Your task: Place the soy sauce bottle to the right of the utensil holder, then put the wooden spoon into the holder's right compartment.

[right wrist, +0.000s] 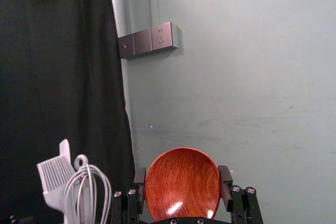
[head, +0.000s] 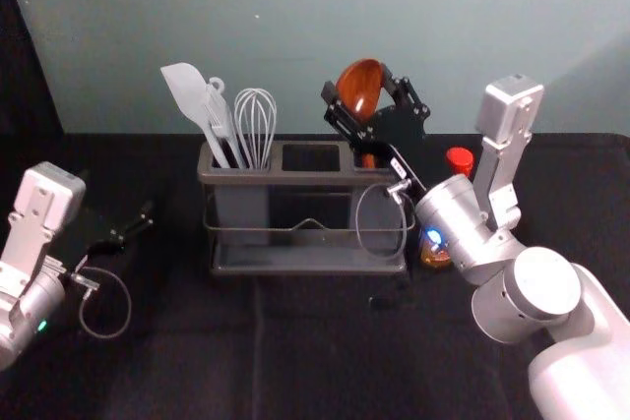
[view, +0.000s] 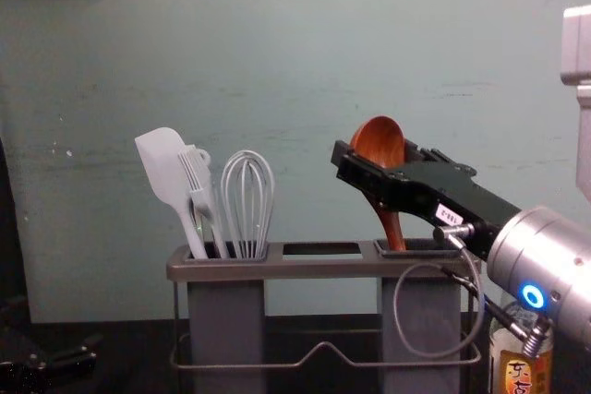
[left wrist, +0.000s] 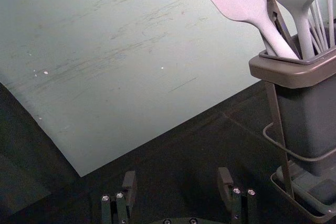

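Note:
The wooden spoon (head: pixel 360 86) stands bowl up, its handle entering the right compartment of the utensil holder (head: pixel 295 176). My right gripper (head: pixel 359 95) is shut on the bowl above the rim; in the right wrist view, the fingers of the right gripper (right wrist: pixel 182 182) flank the spoon's bowl (right wrist: pixel 182 182). The handle's lower end is hidden inside the compartment (view: pixel 420 320). Right of the holder stands the soy sauce bottle (head: pixel 460 160), red-capped and partly behind my right arm. Parked left of the holder is my left gripper (head: pixel 133 231), open and empty in the left wrist view (left wrist: pixel 178 187).
A spatula (head: pixel 189 95), a brush (view: pixel 199 186) and a whisk (view: pixel 247 200) stand in the holder's left compartment. The wall rises behind the black-covered table (head: pixel 315 361). My right forearm reaches in over the table's right side.

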You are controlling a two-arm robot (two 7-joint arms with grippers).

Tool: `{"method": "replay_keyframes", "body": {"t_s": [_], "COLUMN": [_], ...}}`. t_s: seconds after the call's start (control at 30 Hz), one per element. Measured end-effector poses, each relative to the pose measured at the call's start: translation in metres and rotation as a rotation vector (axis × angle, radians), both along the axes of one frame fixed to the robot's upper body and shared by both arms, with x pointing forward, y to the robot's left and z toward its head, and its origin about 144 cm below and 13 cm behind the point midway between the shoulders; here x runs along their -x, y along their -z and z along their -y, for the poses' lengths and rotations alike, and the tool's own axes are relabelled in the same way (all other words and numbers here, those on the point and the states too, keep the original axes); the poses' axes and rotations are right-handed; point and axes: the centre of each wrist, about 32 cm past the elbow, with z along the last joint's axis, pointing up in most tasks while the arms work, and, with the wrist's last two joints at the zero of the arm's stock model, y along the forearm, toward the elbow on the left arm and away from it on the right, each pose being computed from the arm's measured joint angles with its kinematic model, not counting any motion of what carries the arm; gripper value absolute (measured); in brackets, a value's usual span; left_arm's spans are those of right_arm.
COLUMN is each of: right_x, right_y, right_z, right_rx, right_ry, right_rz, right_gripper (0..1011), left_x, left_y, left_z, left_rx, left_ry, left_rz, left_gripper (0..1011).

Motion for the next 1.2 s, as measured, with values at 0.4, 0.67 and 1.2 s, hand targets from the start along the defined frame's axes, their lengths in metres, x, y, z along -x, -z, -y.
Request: {"method": "replay_keyframes", "body": {"t_s": [0.4,0.67,1.2], "right_x": [0.006,0.006,0.008], "right_y": [0.005,0.005,-0.012], "right_z": [0.002,0.002,0.001], "right_rx": [-0.013,-0.015,-0.011], "right_ry": [-0.004,-0.007,0.012], "right_rz": [-0.004,-0.002,0.046], "right_gripper": [837,974,1002], "left_x": [0.0,0.0,0.0], "left_y": [0.0,0.0,0.0], "left_z": [0.0,0.0,0.0], "left_rx": [0.0,0.0,0.0], "left_ry": [0.0,0.0,0.0], "left_rz": [0.0,0.0,0.0], "left_gripper": [1011,1011,1011]}}
